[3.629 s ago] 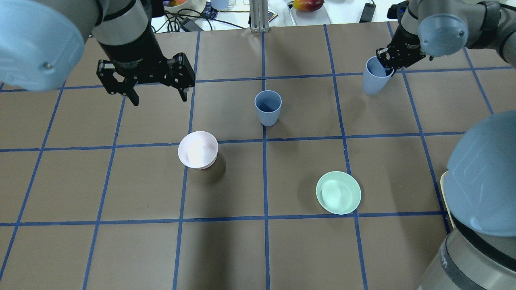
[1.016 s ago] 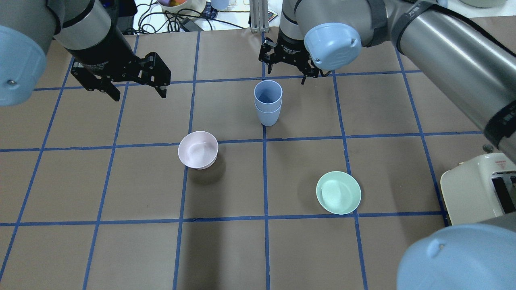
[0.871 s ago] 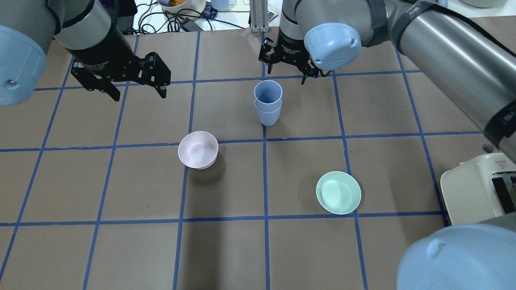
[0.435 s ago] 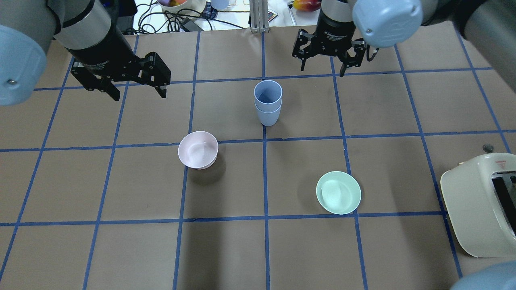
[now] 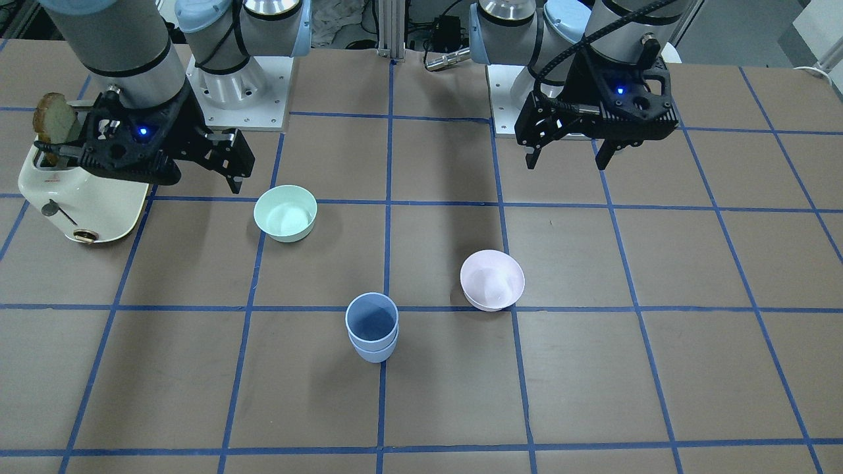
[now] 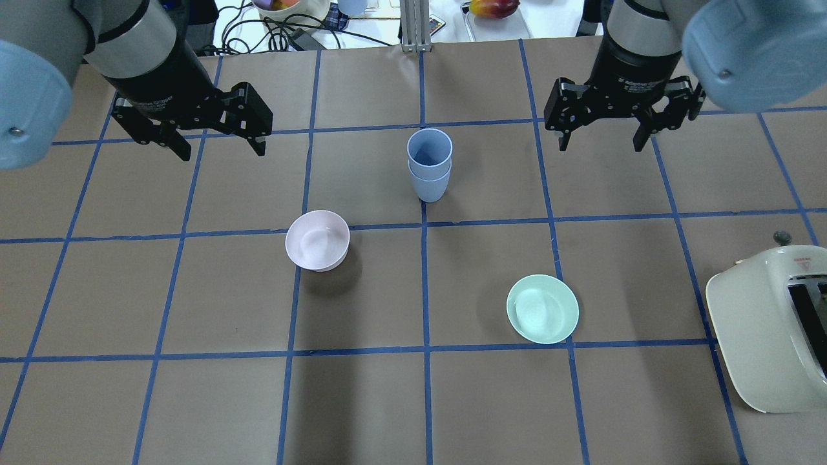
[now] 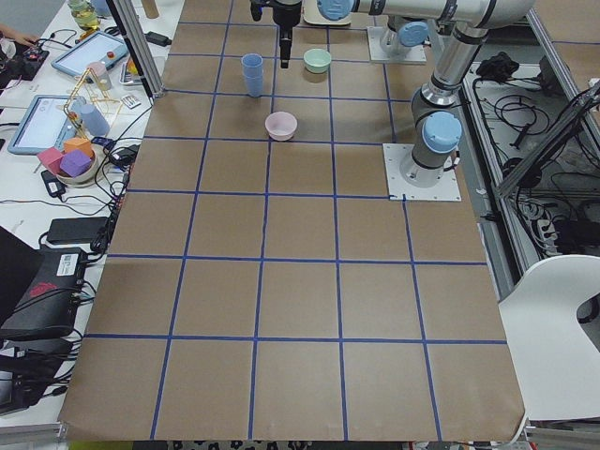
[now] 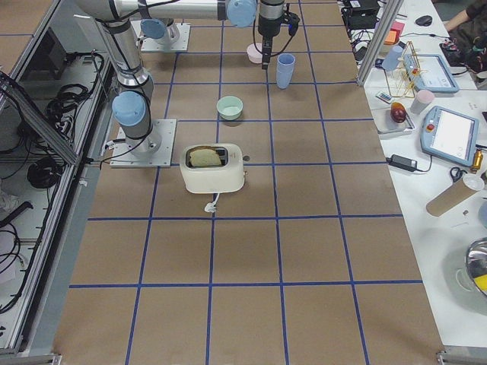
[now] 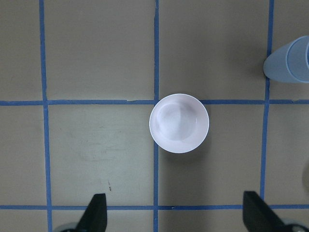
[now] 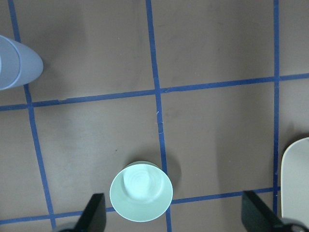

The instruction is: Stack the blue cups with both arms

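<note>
Nested blue cups (image 6: pixel 429 165) look light, thin, probably slippy
Pinch at the rim; left tool (image 6: pixel 222 153) and right tool (image 6: pixel 601 146) both hang wide open, empty.

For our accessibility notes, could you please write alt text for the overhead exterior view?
Two blue cups stand nested in one stack near the middle; the left gripper and the right gripper hover open to either side. A pink bowl, a mint-green bowl and a cream toaster sit nearer the camera.
</note>
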You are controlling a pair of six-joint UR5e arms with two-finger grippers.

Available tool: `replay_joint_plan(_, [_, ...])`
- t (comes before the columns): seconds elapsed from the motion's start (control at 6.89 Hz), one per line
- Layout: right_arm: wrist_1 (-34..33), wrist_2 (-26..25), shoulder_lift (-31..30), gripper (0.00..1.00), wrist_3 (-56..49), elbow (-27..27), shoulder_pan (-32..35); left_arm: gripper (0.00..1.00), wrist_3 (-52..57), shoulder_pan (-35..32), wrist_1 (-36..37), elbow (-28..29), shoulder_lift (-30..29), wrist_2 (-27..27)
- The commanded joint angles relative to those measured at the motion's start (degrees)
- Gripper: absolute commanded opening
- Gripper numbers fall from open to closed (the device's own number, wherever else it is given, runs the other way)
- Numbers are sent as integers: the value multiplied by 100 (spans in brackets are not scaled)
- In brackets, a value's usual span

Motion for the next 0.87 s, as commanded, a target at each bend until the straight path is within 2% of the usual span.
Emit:
replay_joint_plan(0.0, [180, 26, -161, 100, -12, 83, -31, 100, -1, 0, -6, 1, 3, 0])
replay_joint_plan(0.73, [233, 106, -196, 100, -3, 92, -22, 100, 8, 0, 3, 1, -6, 0])
